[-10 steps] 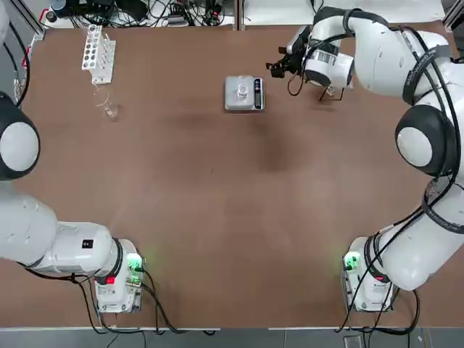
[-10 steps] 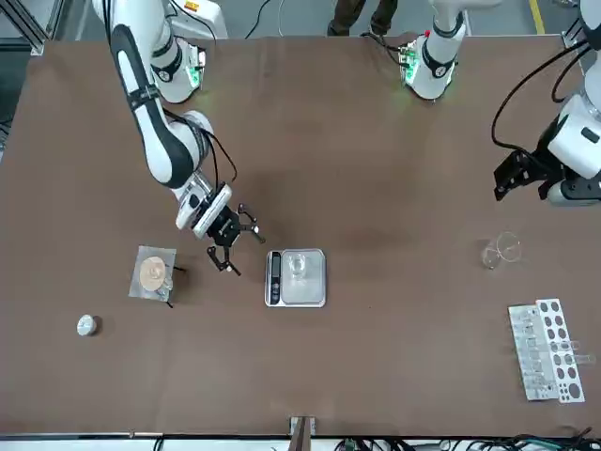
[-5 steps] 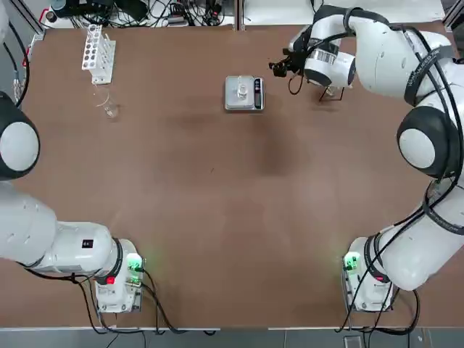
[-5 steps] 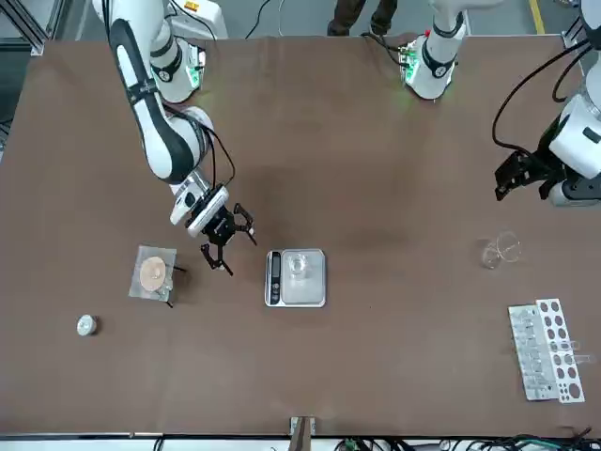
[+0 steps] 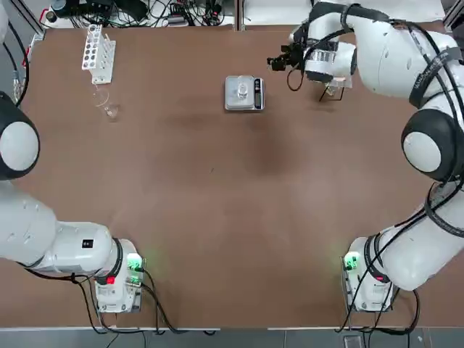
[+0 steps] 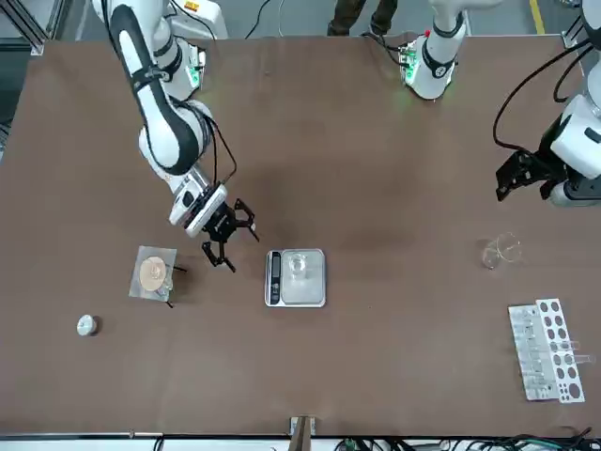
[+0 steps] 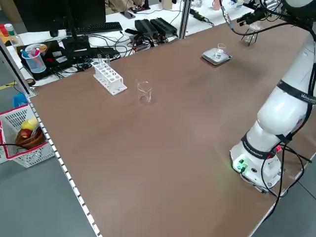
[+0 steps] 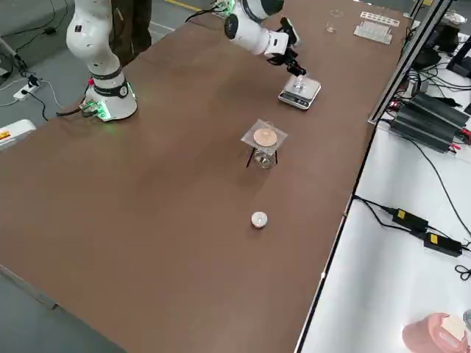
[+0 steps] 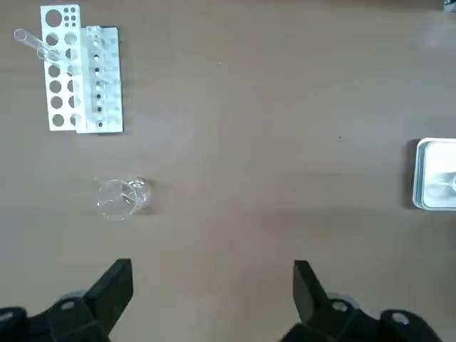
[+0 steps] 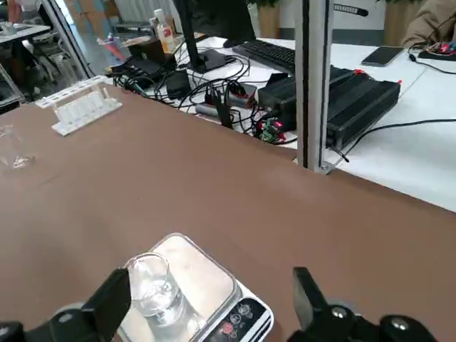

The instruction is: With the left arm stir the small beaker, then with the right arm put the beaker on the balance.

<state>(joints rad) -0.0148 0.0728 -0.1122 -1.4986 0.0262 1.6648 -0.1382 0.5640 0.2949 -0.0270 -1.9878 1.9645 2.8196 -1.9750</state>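
One small beaker (image 6: 297, 265) is standing upright on the silver pan of the balance (image 6: 296, 278), with nothing gripping it. Near the balance, on the side of its dark button strip and apart from it, the right gripper (image 6: 228, 235) is hovering with its fingers spread and empty. Beyond that gripper from the balance, a small stand with a round orange-tan disc (image 6: 154, 273) is sitting on the table. Well away on the balance's opposite side, the left gripper (image 6: 518, 177) is hanging released, its fingers (image 9: 114, 288) wide apart, above a clear glass vessel (image 6: 500, 251) that is standing near a white test-tube rack (image 6: 543, 349).
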